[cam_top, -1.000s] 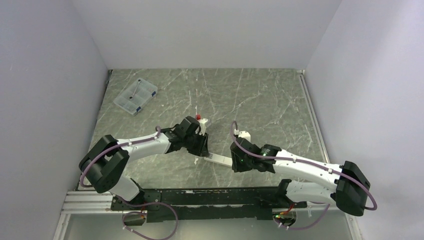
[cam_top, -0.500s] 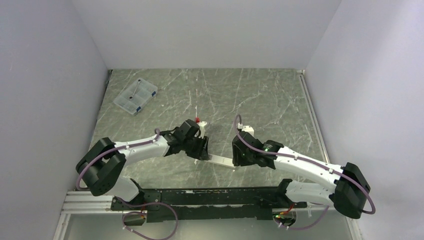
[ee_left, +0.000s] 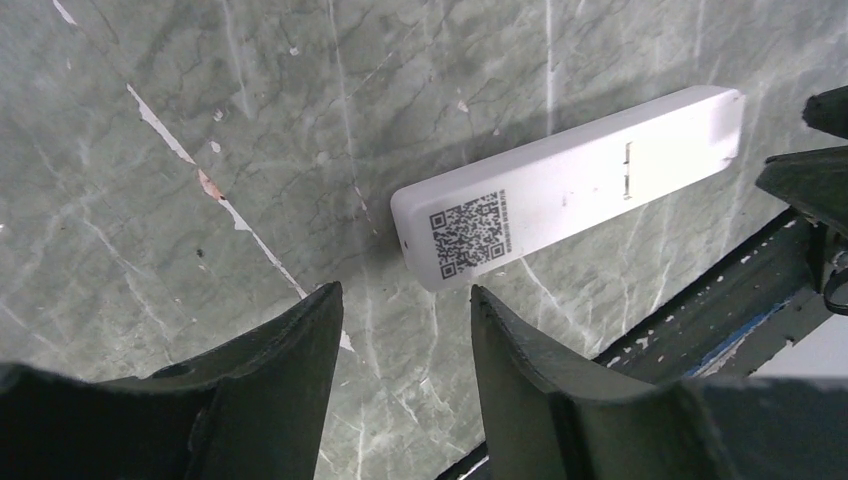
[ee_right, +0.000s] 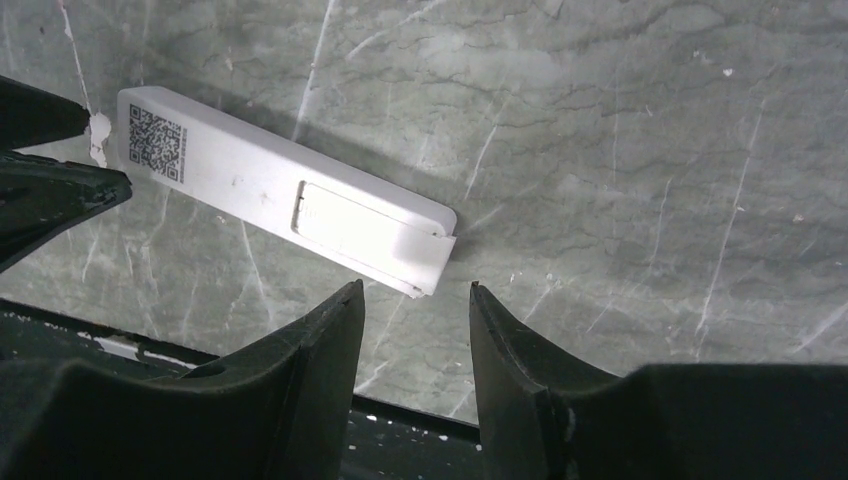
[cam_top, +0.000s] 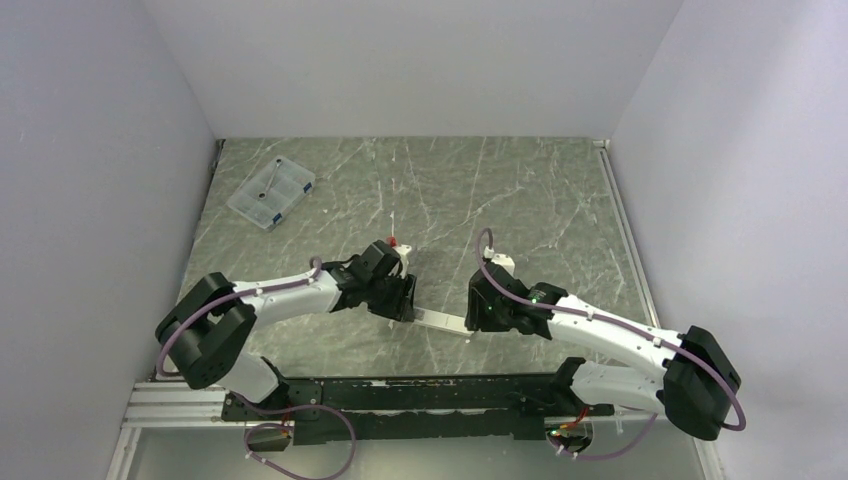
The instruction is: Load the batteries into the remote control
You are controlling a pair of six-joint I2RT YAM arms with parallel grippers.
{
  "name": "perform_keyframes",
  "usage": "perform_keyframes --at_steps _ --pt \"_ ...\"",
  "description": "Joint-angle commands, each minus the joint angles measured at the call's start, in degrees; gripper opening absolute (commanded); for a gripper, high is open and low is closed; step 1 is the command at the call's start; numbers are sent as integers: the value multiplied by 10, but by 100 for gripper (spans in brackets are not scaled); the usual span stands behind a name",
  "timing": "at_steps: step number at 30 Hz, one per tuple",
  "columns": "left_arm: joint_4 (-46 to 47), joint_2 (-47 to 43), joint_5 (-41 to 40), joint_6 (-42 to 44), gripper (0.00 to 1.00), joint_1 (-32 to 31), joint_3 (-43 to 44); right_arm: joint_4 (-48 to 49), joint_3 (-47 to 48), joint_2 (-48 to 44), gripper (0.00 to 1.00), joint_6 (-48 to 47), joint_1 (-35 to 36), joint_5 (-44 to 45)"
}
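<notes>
The remote control (ee_left: pixel 560 195) lies back-up on the marbled surface (cam_top: pixel 520 190), with its QR label toward the left gripper (ee_left: pixel 405 300) and its battery cover (ee_right: pixel 370 235) toward the right gripper (ee_right: pixel 415 295). Both grippers hang just beside its ends, fingers spread, holding nothing. A clear compartment box (cam_top: pixel 270 192) sits well apart, far left.

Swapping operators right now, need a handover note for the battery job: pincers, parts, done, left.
Left pincer: open, over the QR-code end of the remote control, not gripping.
Right pincer: open, over the battery cover end.
Remote lies face down on the table between them; cover on, looks slightly slid outward.
Batteries: none clearly in view; small red item by the left pincer is too small to identify. Clear box far left.
Done: no loading visible.
Left: remove cover, insert both cells.
</notes>
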Motion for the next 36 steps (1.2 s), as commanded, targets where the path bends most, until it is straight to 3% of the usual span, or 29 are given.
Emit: perform_keyframes --at_steps 1,12,36 --pt "17 20 8 6 55 -2 24 26 -12 -1 46 35 -5 5" --pt "24 38 13 10 49 -2 34 45 -25 16 44 55 -11 3" --pt "27 43 21 14 47 -3 43 30 -30 15 35 84 -17 -5"
